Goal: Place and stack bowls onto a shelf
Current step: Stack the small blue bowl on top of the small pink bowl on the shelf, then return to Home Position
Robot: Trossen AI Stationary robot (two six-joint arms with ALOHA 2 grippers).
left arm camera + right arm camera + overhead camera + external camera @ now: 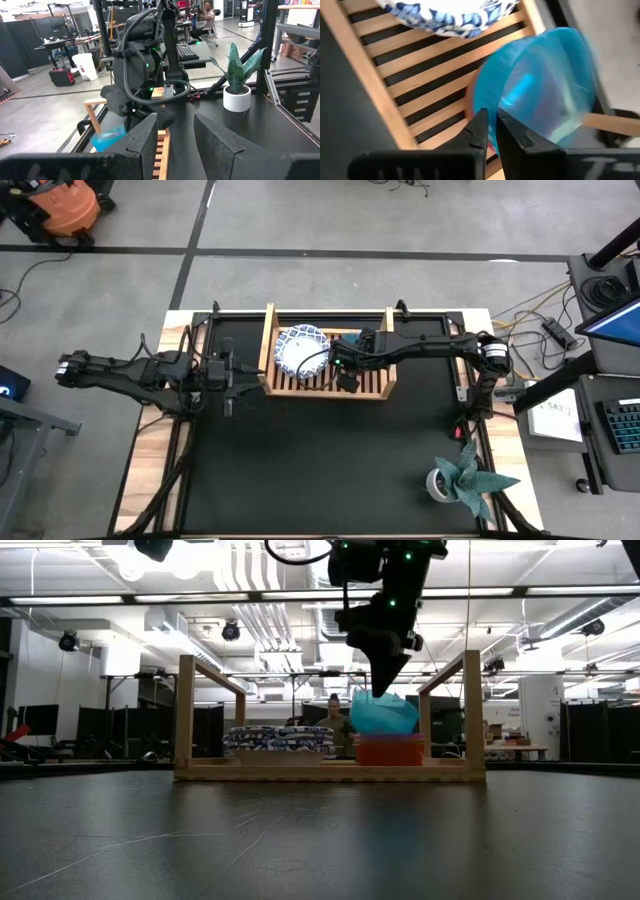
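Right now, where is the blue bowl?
In the low view, the teal bowl hangs tilted in the right pincer, just above the red bowl on the shelf's right side.

open black tabletop point(330, 470) in front of the shelf point(270, 350), bare from the left edge across to the potted plant point(462, 478) at the front right corner. inside the shelf, blocked on the left by the white blue-rimmed bowls point(300, 350), blocked mid-right by the right gripper point(491, 131), jaws pinching the tilted teal bowl point(545, 85) over the red bowl point(390, 750). left gripper point(175, 137) parked just outside the left rail, jaws apart.
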